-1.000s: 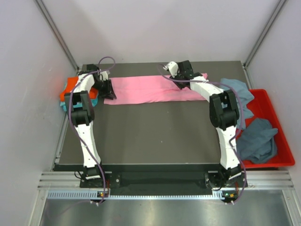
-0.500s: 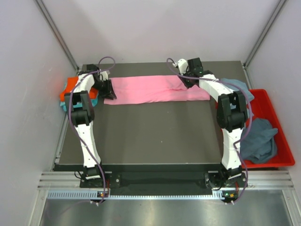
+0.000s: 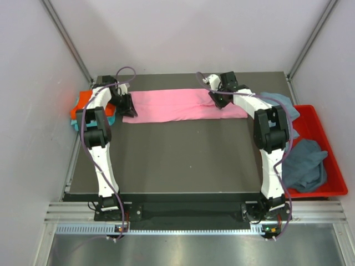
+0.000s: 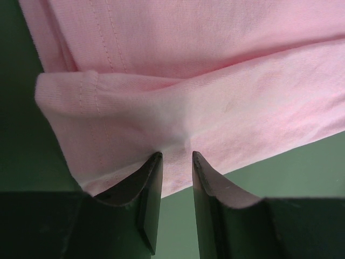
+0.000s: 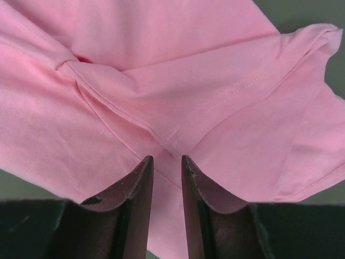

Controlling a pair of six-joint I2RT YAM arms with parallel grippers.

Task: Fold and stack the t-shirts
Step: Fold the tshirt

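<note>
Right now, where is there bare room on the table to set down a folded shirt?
Free: the wide dark tabletop between the pink t-shirt and the near edge; also a thin strip behind that shirt. Crowded: the far-left corner with the orange and teal shirts, the far-right edge with the grey-blue shirt, and the red bin.

— What surrounds the dark tabletop (image 3: 183, 160)?
— Pale plain walls (image 3: 183, 33) behind it and on both sides, with grey metal posts (image 3: 67, 41) rising from its far corners.
— And at its near edge?
— A ribbed metal rail (image 3: 188, 212), then a dull steel floor (image 3: 188, 249). Even light.
</note>
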